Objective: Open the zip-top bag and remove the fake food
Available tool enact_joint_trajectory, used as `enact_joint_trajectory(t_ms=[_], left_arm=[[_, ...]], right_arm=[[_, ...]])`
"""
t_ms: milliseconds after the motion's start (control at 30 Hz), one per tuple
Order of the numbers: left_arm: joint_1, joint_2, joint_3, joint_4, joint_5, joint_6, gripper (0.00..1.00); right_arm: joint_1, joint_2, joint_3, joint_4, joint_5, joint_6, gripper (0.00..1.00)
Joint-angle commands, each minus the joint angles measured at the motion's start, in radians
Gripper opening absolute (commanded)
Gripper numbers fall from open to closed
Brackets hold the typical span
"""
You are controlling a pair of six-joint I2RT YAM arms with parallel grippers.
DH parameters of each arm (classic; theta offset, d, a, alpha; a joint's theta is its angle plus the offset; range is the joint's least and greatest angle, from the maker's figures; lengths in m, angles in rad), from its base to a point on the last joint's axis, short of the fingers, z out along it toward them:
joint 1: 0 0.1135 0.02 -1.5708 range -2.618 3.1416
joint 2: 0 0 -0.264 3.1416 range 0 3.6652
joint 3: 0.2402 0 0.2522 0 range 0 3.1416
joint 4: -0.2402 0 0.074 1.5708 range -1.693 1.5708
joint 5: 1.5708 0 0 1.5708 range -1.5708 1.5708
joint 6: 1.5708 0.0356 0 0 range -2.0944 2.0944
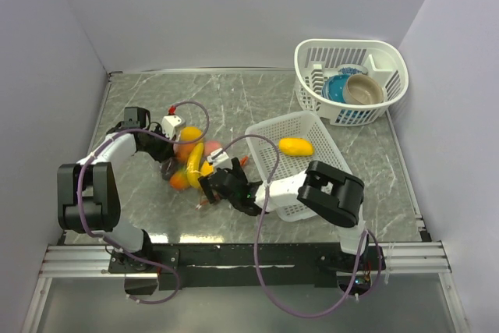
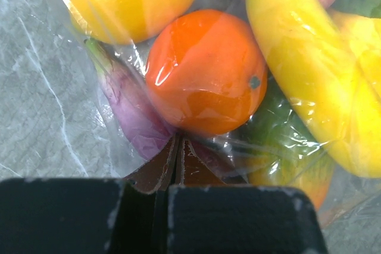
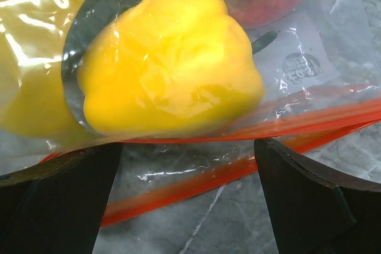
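Since the left gripper (image 2: 178, 156) is pressed together on film of the zip-top bag (image 1: 191, 165), lying on the table (image 1: 234, 99) beside the white basket (image 1: 261, 154), we would close the spread right gripper (image 3: 187, 176) on one lip of the zip strip (image 3: 309, 120), clear of the fake food (image 2: 205, 78).

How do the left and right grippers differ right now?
The left gripper is shut, its pads pinching the bag's film just below the orange fruit. The right gripper is open and grips nothing. The left holds an edge with no zip strip in its view, while the right straddles the red zip strip beside the yellow pepper. Both are down at the bag.
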Motion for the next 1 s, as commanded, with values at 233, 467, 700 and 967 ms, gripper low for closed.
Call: enact_joint_trajectory(t_ms=[233, 467, 700, 967], left_arm=[[0.002, 0.033, 0.05, -0.015, -0.009, 0.022, 0.01], [-0.018, 0.048, 0.044, -0.006, -0.026, 0.042, 0.01], [-0.03, 0.045, 0.036, -0.007, -0.033, 0.061, 0.01], [-0.03, 0.041, 0.01, 0.01, -0.041, 0.074, 0.01]], right_arm=[[0.002, -0.085, -0.005, 0.313, -0.066, -0.189, 1.0], [0.002, -0.078, 0.056, 0.304, -0.07, -0.222, 1.0], [-0.007, 0.017, 0.148, 0.238, -0.058, -0.226, 1.0], [-0.002, -0.021, 0.053, 0.114, 0.011, -0.127, 1.0]])
